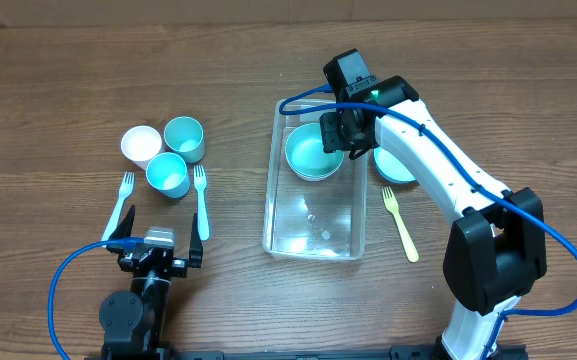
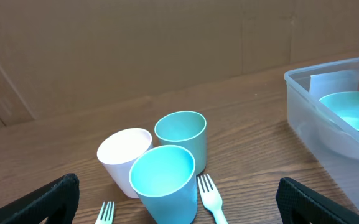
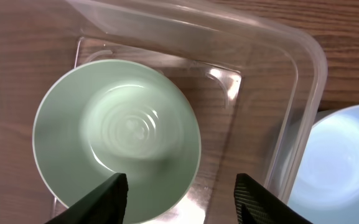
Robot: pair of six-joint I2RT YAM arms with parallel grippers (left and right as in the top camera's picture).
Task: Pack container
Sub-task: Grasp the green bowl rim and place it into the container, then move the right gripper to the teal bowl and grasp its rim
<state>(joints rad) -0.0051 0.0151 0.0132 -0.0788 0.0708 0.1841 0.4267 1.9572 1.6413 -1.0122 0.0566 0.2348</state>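
The right hand (image 3: 179, 186) is half open and grasps nothing. Its fingers (image 3: 114, 194) point down over the teal bowl (image 1: 315, 152), which lies in the upper end of the clear container (image 1: 313, 225), at the middle of the tabletop (image 1: 58, 80). The right arm (image 1: 448, 175) reaches in from the lower right. The left hand (image 1: 161, 240), at the lower left, is spread and also empty, and it faces three cups (image 2: 163, 177).
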